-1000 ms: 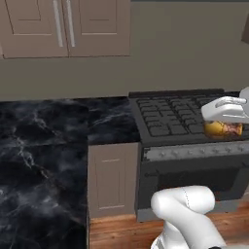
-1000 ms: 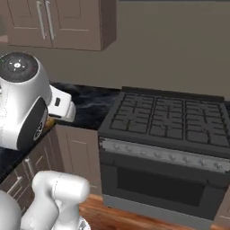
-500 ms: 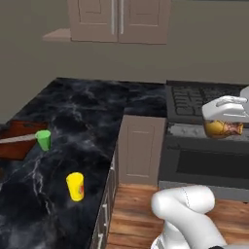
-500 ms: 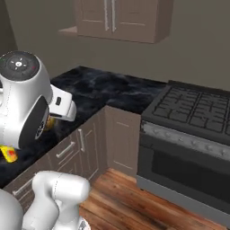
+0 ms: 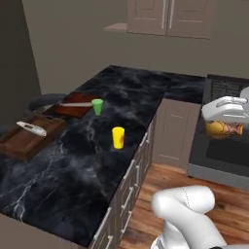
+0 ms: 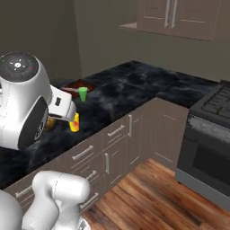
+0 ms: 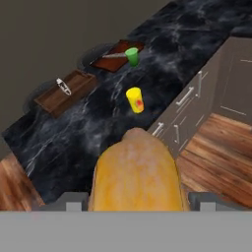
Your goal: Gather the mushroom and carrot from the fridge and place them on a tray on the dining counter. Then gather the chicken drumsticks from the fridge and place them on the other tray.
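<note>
A: Risk from here: golden-brown glossy club-shaped chicken drumstick (image 7: 135, 172) slipping out mid-carry. Slick skin, rounded body, only two narrow contact points. Could also clip the yellow cup (image 5: 118, 137) or the green cup (image 5: 97, 106) on approach over the black white-veined marble dining counter (image 5: 73, 165).

B: Noted. Gripper (image 5: 224, 127) state?

A: Pinching the drumstick, jaws set wide around it. Held up in the air, off to the side of the counter, above wooden floor.

B: Appearance?

A: Orange-gold, shiny, plump toward the near end. Two brown wooden trays (image 7: 65, 91) well ahead; the nearer one carrying a thin pale tool.
</note>
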### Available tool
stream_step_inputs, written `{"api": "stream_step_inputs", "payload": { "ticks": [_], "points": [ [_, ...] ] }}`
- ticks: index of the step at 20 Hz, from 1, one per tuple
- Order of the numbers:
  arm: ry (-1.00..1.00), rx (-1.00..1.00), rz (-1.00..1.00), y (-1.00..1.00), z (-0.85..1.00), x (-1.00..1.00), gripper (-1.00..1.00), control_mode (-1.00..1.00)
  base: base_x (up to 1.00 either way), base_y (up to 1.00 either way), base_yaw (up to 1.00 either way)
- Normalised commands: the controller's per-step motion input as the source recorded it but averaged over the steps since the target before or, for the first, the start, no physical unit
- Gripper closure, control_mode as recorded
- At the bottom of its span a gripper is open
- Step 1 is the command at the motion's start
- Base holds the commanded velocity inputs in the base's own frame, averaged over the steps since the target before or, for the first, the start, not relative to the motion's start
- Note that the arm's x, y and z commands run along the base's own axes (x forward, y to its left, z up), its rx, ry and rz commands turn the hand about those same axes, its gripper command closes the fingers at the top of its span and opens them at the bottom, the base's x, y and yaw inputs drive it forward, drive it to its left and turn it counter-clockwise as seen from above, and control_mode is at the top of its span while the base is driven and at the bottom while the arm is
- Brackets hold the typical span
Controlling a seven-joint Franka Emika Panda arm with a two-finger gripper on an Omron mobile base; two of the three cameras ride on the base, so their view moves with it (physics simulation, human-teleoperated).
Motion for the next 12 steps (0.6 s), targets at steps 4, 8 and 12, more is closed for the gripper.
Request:
{"api": "stream_step_inputs", "payload": {
  "ticks": [4, 8, 12],
  "points": [
    [0.00, 0.00, 0.00, 0.00, 0.00, 0.00, 1.00, 1.00, -0.84, 0.21, 0.40],
    [0.00, 0.00, 0.00, 0.00, 0.00, 0.00, 1.00, 1.00, -0.27, 0.35, 0.25],
    [0.00, 0.00, 0.00, 0.00, 0.00, 0.00, 1.00, 1.00, 0.38, 0.57, 0.04]
  ]
}}
